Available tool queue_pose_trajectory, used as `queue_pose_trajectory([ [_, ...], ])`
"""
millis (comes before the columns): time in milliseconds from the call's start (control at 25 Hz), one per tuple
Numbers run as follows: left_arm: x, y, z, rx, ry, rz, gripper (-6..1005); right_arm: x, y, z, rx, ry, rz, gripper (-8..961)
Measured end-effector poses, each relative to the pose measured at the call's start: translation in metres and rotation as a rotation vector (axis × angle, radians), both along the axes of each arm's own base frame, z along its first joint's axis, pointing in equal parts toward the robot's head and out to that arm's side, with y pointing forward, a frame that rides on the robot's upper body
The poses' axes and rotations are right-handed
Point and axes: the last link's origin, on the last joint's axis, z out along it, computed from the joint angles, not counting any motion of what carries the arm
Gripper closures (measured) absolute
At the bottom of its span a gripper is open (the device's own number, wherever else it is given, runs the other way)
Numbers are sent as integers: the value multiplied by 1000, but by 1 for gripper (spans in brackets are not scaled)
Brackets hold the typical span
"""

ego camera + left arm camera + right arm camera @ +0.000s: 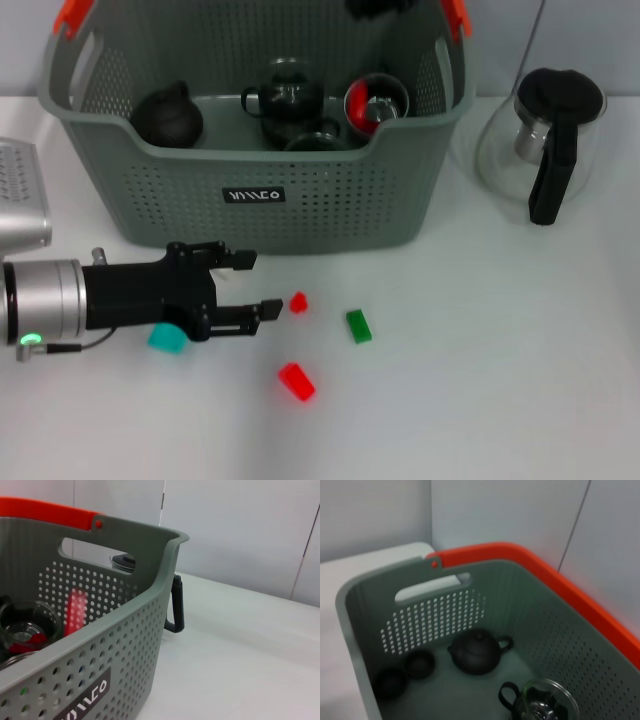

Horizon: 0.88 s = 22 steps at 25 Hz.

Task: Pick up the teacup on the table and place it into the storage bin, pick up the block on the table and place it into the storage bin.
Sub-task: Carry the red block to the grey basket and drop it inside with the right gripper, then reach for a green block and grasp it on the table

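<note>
Head view shows my left gripper point(262, 285) low over the table point(480, 380), fingers spread and empty, just short of a small red block point(298, 302). Behind it stands the storage bin point(300, 200), with teaware inside.

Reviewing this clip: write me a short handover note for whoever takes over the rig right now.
Left gripper: open, low over the table in front of the grey perforated storage bin, empty.
Right gripper: not visible; its wrist camera looks down into the bin.
In the bin: dark teapot, glass cups.
On the table: teal block, small red block, larger red block, green block.
Left: the blocks.
</note>
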Motion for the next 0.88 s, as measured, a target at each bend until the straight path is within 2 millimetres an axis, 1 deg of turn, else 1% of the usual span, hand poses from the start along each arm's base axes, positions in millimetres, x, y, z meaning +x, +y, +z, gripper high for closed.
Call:
queue_pose_trajectory([
  [120, 0, 0, 0, 0, 0, 1, 248, 2, -2, -3, 6, -15, 21, 608],
  [240, 0, 0, 0, 0, -1, 2, 248, 1, -15, 2, -12, 2, 75, 471],
  [360, 0, 0, 0, 0, -1, 2, 248, 0, -45, 15, -91, 43, 181, 335],
  [440, 0, 0, 0, 1, 0, 1, 248, 6, -68, 23, -161, 61, 237, 252],
  [520, 0, 0, 0, 2, 1, 2, 248, 21, -89, 29, -227, 48, 260, 177],
  [640, 0, 0, 0, 2, 1, 2, 248, 48, -114, 30, -326, -3, 267, 65],
  [680, 0, 0, 0, 3, 2, 1, 248, 58, -122, 27, -366, -23, 259, 60],
  [760, 0, 1, 1, 4, 2, 2, 248, 71, -131, 20, -412, -58, 236, 49],
  [840, 0, 1, 1, 5, 2, 2, 248, 86, -135, 5, -447, -117, 202, 38],
  [880, -1, 1, 1, 5, 2, 3, 248, 90, -135, -1, -453, -139, 195, 33],
])
